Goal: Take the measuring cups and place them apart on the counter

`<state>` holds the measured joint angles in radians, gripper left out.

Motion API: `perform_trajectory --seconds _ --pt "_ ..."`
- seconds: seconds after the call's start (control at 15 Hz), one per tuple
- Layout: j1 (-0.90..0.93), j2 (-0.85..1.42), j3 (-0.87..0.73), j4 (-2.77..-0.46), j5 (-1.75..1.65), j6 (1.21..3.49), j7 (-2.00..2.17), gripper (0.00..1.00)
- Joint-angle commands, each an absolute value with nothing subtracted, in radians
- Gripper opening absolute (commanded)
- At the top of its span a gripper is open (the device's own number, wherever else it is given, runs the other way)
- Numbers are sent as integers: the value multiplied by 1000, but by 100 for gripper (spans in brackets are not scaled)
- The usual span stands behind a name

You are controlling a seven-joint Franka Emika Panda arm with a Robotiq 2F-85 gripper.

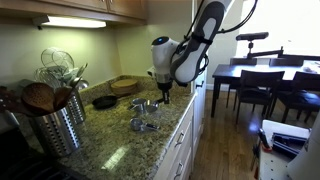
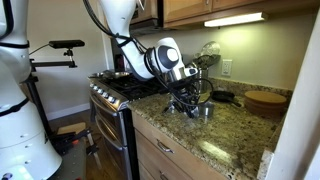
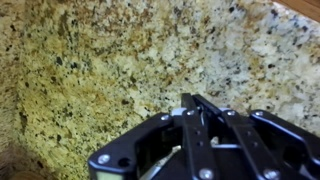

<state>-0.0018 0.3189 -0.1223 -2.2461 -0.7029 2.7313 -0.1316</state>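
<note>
Ribbed steel utensil canister, black skillet, round wooden board, dark dining table, chairs

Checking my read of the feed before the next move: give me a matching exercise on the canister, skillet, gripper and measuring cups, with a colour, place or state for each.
Things:
1 canister
2 skillet
3 gripper
4 measuring cups

Descriptions:
A shut
B holds wooden spoons
C small, shiny, beside the gripper
D black

Pairs: 1-B, 2-D, 3-A, 4-C
</note>
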Motion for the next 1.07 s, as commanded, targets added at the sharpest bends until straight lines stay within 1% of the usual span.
perform_trajectory --seconds 0.0,1.0 --pt "11 267 -150 -2304 -770 2744 -70 7" --pt "22 246 -185 -2289 -970 2726 120 7"
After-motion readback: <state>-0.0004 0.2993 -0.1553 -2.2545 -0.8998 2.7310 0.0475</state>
